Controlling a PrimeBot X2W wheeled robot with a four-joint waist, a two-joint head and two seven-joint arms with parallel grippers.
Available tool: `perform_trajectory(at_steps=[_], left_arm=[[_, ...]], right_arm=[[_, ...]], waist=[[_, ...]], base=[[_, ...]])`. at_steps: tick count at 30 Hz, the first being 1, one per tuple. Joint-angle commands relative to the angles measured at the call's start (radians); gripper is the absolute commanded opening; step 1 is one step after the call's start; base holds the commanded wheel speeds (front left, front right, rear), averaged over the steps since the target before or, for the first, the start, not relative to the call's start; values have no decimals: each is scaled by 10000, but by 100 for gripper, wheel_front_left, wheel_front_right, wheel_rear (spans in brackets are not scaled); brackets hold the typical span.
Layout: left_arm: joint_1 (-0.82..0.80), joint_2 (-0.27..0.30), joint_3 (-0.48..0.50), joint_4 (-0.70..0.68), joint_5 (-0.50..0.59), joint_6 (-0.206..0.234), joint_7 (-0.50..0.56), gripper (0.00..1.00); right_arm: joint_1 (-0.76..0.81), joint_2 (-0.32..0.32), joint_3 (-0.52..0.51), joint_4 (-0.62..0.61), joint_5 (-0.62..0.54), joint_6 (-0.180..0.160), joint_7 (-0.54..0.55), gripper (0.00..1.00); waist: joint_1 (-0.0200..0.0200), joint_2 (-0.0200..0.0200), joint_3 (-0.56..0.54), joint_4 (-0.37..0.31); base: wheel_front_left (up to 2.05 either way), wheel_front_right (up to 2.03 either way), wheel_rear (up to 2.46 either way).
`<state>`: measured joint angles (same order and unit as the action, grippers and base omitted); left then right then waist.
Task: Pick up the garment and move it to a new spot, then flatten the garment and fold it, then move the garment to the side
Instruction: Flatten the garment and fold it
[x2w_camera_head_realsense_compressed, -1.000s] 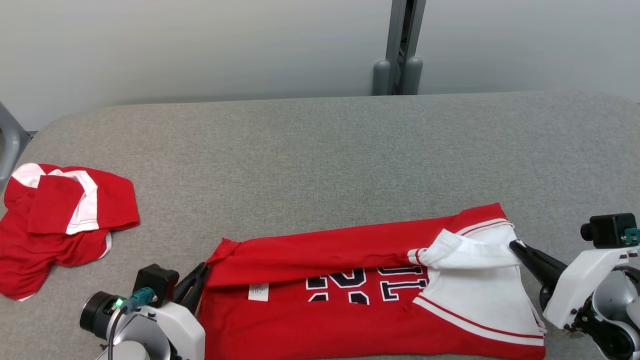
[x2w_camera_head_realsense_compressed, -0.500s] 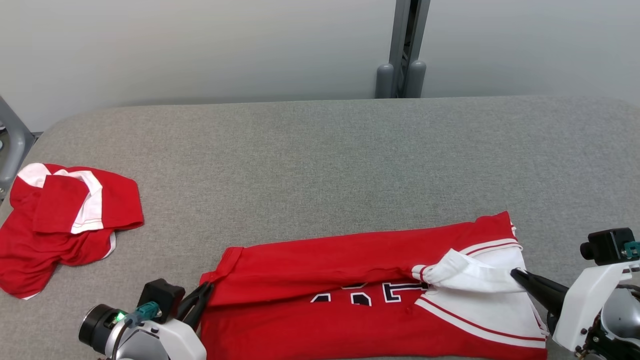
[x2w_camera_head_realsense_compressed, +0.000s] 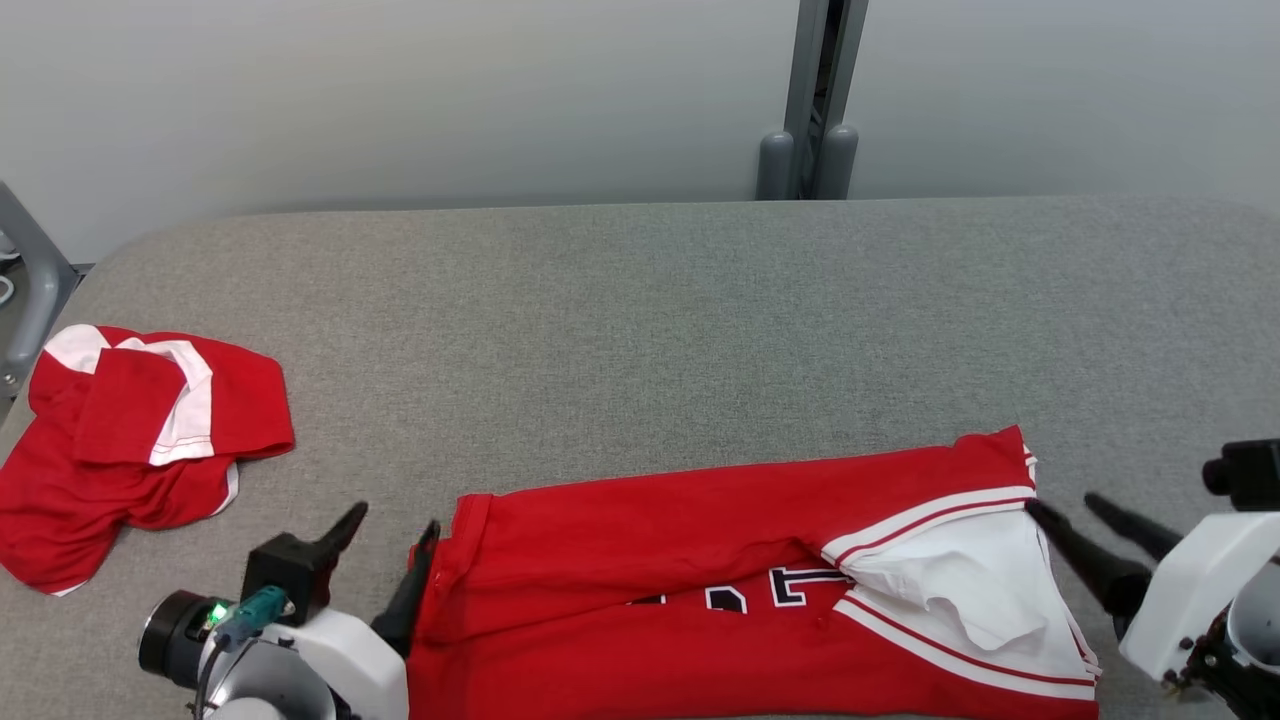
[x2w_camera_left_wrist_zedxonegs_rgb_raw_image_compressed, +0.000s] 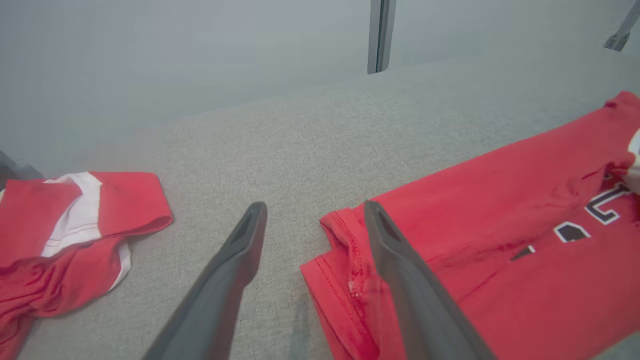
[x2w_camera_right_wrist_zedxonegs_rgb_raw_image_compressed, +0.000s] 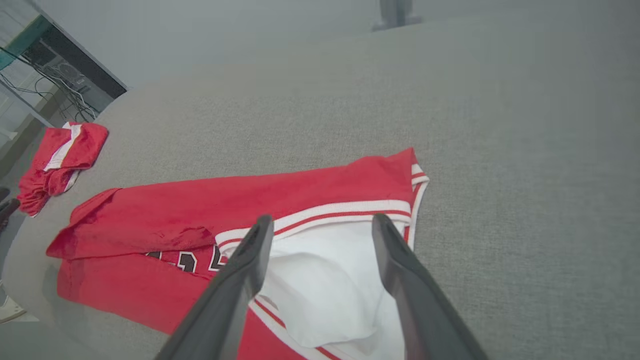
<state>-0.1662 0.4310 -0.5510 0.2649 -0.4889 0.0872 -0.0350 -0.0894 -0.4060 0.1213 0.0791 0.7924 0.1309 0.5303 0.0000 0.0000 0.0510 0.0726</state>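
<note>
1. Garment (x2w_camera_head_realsense_compressed: 700, 530): red, with a white striped sleeve and dark lettering partly hidden under a fold; lying flat along the near edge of the worktop (x2w_camera_head_realsense_compressed: 640, 300), folded lengthwise, towards the right side
2. Left tool (x2w_camera_head_realsense_compressed: 390, 525): spread wide, gripping nothing; one finger at the hem of the garment's left end, the other over bare worktop; contact with the cloth not clear
3. Right tool (x2w_camera_head_realsense_compressed: 1065, 503): spread wide, gripping nothing; fingertips just beside the white sleeve (x2w_camera_head_realsense_compressed: 960, 580) at the garment's right end
4. Red-and-white shirt (x2w_camera_head_realsense_compressed: 140, 440): crumpled near the left edge of the worktop, well apart from both tools
5. Grey post (x2w_camera_head_realsense_compressed: 815, 100): upright behind the far edge
</note>
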Motion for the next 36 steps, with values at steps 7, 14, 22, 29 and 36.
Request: perform_trajectory(at_steps=[7, 14, 22, 29, 36], left_arm=[[-191, -918, 1063, 279, -613, 541, -1948, 100], [84, -1466, 1485, 482, -510, 501, -2292, 100], [210, -2051, 1883, 487, 287, 129, -2310, 100], [198, -2080, 2123, 466, 686, -176, -2303, 100], [266, -2119, 2197, 598, 780, -321, -2303, 100]], right_arm=[[73, 654, -236, -643, -1488, -4, -3160, 100], [434, 1276, -736, 669, -2125, -4, -4596, 100], [-227, 1715, -746, 3729, -1618, -4, -5291, 100], [-802, 1470, 497, 5302, -447, -4, -5661, 100], [-949, 1409, 1402, 6084, 20, -4, -5710, 100]], waist=[[0, 0, 119, -9], [0, 0, 269, -54], [0, 0, 500, 99], [0, 0, 637, 434], [0, 0, 613, 612]], base=[[0, 0, 0], [0, 0, 0], [0, 0, 0], [0, 0, 0], [0, 0, 0]])
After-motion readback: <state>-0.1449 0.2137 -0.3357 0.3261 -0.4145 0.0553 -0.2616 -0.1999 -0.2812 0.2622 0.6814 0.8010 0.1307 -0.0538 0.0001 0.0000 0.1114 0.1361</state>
